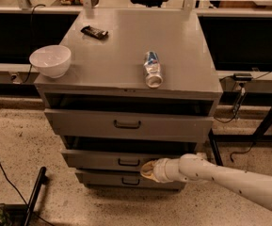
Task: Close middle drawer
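Note:
The grey metal cabinet [140, 60] has three drawers. The top drawer [126, 124] stands partly open. The middle drawer [102, 158], with a small dark bar handle [128, 162], stands out only a little, with a narrow dark gap above its front. My gripper [147, 169] comes in from the lower right on a white arm [220, 178] and sits against the middle drawer's front panel, just right of the handle. The bottom drawer [126, 180] lies just below it.
On the cabinet top are a white bowl [50, 60] at the left edge, a crushed can [152, 68] lying on its side, and a dark wrapped bar [94, 32]. A black cable and a dark pole [34, 197] lie on the speckled floor at left. Table legs [267, 121] stand at right.

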`<state>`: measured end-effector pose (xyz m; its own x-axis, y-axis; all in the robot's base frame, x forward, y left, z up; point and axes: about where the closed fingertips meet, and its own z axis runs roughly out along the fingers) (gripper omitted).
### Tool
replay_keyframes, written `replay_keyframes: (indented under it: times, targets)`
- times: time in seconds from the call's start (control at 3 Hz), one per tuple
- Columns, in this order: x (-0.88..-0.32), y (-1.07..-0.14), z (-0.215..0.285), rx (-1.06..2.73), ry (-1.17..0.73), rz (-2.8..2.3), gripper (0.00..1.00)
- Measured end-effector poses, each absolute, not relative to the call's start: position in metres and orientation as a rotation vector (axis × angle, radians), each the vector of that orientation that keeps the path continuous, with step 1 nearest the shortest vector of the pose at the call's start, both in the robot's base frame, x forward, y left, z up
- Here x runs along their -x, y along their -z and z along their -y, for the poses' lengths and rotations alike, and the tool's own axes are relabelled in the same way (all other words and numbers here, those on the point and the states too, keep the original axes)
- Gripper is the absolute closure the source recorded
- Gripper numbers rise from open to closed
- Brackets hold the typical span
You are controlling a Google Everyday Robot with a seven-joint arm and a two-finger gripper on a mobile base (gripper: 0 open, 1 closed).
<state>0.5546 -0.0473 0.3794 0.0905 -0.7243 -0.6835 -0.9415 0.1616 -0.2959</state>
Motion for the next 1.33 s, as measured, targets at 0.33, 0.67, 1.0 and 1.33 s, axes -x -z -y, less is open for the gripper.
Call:
replay_keyframes:
  times: [0.33, 0.67, 1.0, 1.33]
  targets:
    - [-0.557, -0.378, 0.048, 1.614, -0.373, -1.67, 1.0]
    - [-0.565, -0.377, 0.054, 1.6, -0.35, -1.64, 1.0]
    - [-0.572, -0.378, 0.059, 1.589, -0.326, -1.62, 1.0]
    - [-0.571, -0.381, 0.058, 1.605, -0.319, -1.59, 1.0]
